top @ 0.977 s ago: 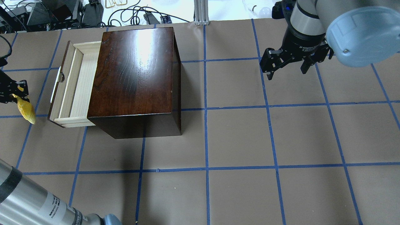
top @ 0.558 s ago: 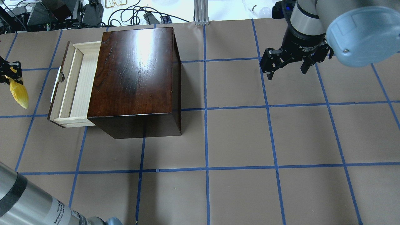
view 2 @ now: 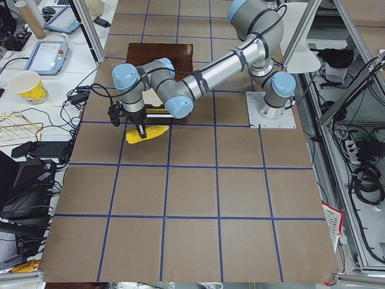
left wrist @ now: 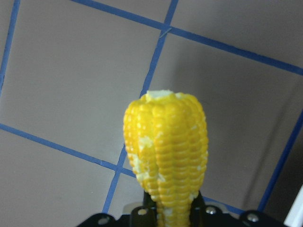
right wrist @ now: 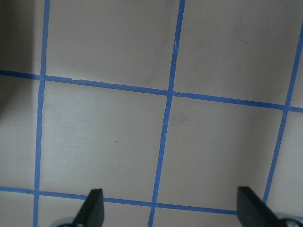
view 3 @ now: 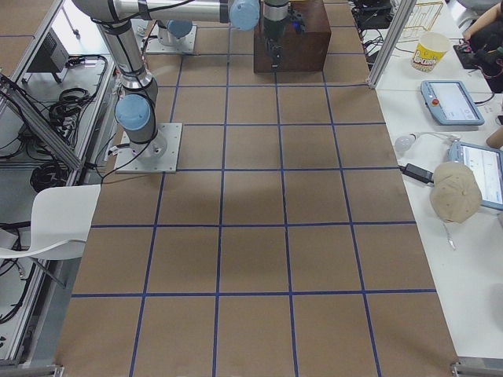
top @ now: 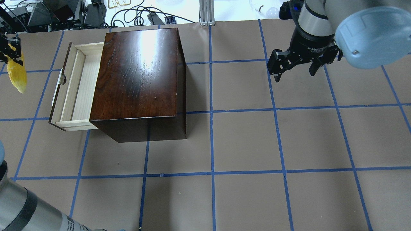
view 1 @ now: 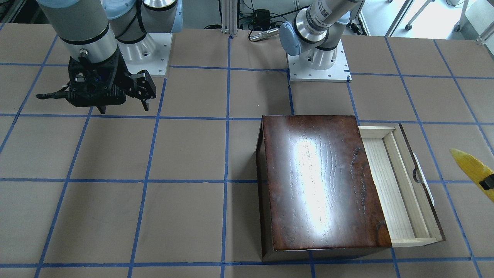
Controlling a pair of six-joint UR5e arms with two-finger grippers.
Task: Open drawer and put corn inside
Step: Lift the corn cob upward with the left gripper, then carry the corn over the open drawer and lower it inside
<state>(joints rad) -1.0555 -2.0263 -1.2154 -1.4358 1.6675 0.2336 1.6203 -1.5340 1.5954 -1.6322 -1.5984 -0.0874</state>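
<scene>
Yellow corn (view 1: pixel 472 170) hangs at the front-facing view's right edge, just beyond the white handle of the pulled-out drawer (view 1: pixel 401 189), not touching it. The drawer slides from a dark wooden box (view 1: pixel 320 181).

From overhead, my left gripper (top: pixel 11 55) clamps the cob partway along its length above the table (top: pixel 244 141). My right gripper (top: pixel 293 69) hovers well apart, jaws spread.

My left wrist camera shows the cob pinched between my jaws. My right wrist camera shows parted fingertips (right wrist: pixel 94 208) above the table.
</scene>
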